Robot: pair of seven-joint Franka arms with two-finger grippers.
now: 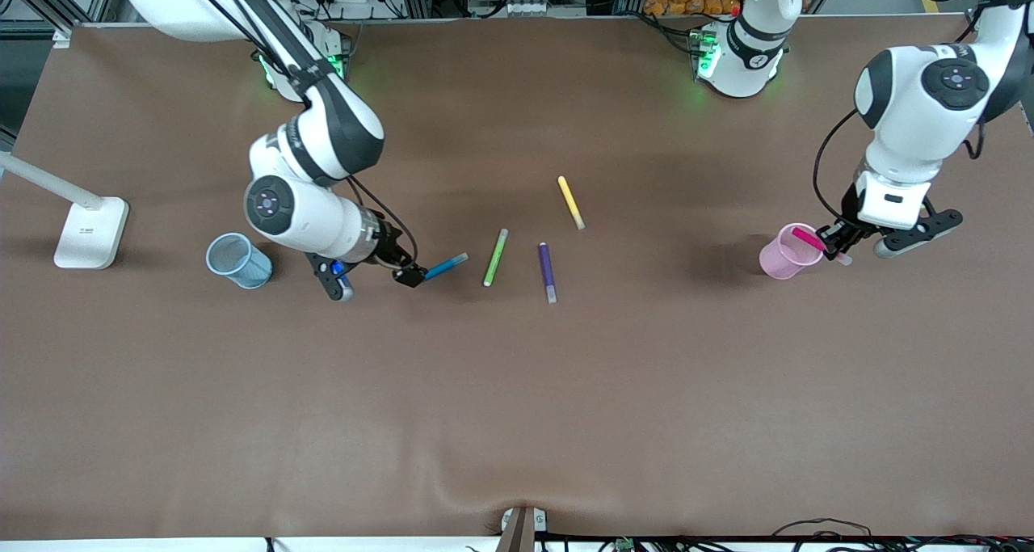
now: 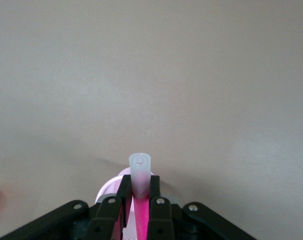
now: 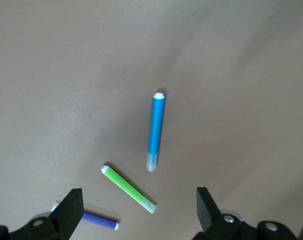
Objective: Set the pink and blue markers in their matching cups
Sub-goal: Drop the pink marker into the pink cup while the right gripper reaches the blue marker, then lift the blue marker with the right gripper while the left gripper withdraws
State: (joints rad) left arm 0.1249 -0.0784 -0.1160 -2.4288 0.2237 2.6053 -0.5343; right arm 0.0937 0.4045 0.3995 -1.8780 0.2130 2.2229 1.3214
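Both arms: glossy white rounded shells, black bands at joints. Right arm [image 1: 311, 144] has a grey round joint cap with a small dark centre; a black cable runs down the upper link and loops to the wrist. Left arm [image 1: 921, 107] has a dark round cap with a blue dot; a black cable curves beside the forearm. Bases glow green at the desk's top edge. Right gripper [image 3: 139, 212]: matte black fingers, silver screws. Left gripper [image 2: 138, 192]: black linkage, silver screw heads.

Left gripper [image 1: 832, 243] holds a marker [image 1: 804, 236] over one cup [image 1: 782, 253]; other markers [image 1: 495, 257] lie mid-table.
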